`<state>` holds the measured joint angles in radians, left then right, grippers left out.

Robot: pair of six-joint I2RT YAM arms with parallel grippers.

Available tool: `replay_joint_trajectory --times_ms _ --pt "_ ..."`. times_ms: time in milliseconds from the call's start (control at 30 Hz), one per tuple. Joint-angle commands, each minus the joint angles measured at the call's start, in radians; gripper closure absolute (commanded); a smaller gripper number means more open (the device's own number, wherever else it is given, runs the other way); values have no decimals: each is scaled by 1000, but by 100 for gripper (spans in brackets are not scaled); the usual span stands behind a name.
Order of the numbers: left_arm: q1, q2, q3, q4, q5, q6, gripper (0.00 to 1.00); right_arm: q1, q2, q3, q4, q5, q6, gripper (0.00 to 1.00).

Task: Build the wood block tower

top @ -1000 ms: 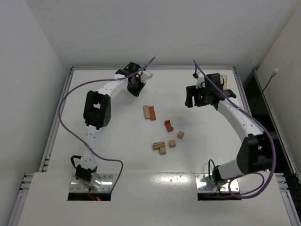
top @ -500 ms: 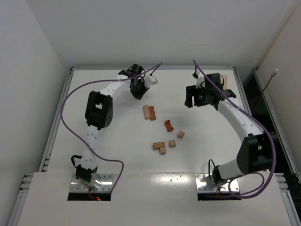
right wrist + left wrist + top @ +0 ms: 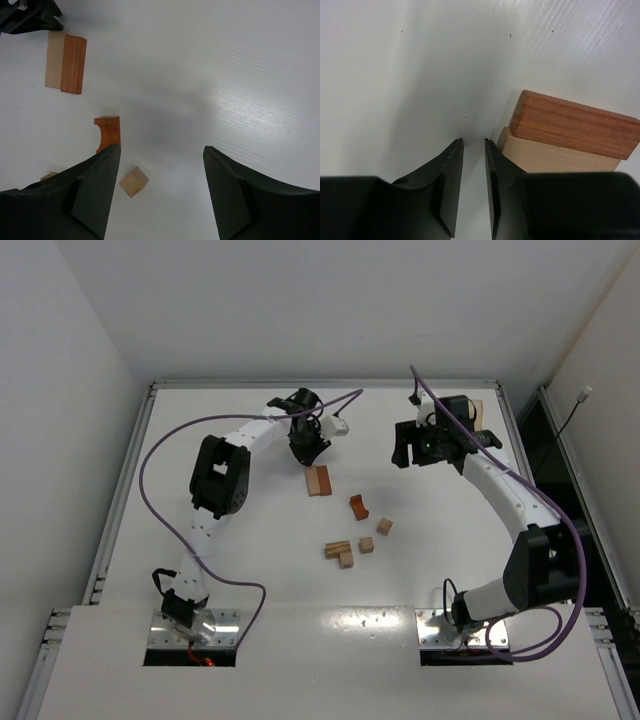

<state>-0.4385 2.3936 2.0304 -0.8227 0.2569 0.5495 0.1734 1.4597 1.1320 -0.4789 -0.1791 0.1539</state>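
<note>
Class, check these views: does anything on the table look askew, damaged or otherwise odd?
Nothing stands out. The wood blocks lie loose and undamaged on the table, none stacked yet; a tan bar and a reddish bar sit flush side by side by the left fingers.

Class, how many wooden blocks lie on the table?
8: tan bar and reddish bar touching; reddish notched piece; two tan cubes; brown bar touching tan cube; tan piece at the back right. Some may be hidden.
</note>
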Motion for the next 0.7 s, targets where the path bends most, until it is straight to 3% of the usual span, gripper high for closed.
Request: replay_joint_trajectory --times_ms 0,267,367,533,667 --pt "-9 3 7 5 28 20 79 6 -15 -9 39 -16 -10 35" --pt "-9 3 16 26 10 0 79 6 -15 -9 39 -16 -10 35" --pt "12 -37 -33 103 1 -87 84 6 -15 -9 39 -16 -10 35" --pt "101 -119 -91 266 -73 -353 100 15 -15 -9 39 -5 -20 35" --pt "110 -273 -261 358 -165 -417 100 15 10 0 39 -5 -20 35"
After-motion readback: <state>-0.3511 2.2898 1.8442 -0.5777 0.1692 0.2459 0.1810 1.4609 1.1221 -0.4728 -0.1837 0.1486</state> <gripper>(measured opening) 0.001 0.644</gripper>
